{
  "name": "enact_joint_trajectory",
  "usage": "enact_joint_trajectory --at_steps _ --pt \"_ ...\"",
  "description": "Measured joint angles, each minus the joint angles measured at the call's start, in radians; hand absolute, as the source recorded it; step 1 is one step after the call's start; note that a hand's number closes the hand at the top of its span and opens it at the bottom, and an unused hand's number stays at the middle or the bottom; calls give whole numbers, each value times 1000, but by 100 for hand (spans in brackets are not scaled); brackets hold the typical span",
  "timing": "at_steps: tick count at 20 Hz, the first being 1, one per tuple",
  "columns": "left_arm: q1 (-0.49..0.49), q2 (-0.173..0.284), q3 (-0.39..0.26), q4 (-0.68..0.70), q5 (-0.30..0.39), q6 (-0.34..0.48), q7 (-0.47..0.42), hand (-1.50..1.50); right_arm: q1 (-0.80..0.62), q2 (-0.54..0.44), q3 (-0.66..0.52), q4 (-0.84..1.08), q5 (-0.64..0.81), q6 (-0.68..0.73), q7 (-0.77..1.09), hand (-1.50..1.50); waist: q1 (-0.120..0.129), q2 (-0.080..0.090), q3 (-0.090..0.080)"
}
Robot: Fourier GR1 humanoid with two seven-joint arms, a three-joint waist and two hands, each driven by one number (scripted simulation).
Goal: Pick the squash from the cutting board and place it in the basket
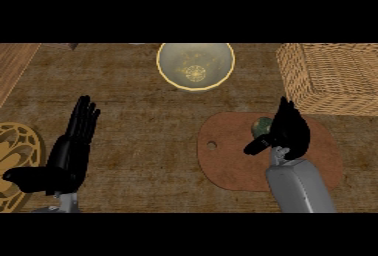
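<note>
A reddish-brown cutting board (229, 165) lies on the counter right of centre. On its far part sits the green squash (260, 125), mostly hidden behind my right hand (289, 131). That hand is over the squash with its fingers curved down round it and the thumb sticking out to the left. The woven wicker basket (332, 75) stands at the far right, beyond the board. At the left, my left hand (74, 145) rests open, fingers straight and pointing away from me.
A pale yellow bowl (196, 65) with a gold pattern stands at the far middle. A gold patterned plate (13, 160) shows at the left edge, beside my left hand. A wooden strip (15, 65) runs along the far left.
</note>
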Motion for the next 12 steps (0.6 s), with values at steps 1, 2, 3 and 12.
enact_joint_trajectory --at_steps 1,2,3,12 --pt "-16 2 12 17 5 -9 -4 0 0 0 13 18 -2 -15 3 -150 0 0 0" --pt "-13 3 19 14 6 -14 0 0 0 0 16 27 -1 -24 1 -150 0 0 0" --pt "-3 -5 18 24 3 -16 -23 0 -22 0 2 49 -3 -30 0 -150 1 1 0" --pt "-6 -26 41 32 -14 -38 -17 0 3 -4 -36 67 -14 -58 -35 150 -1 0 0"
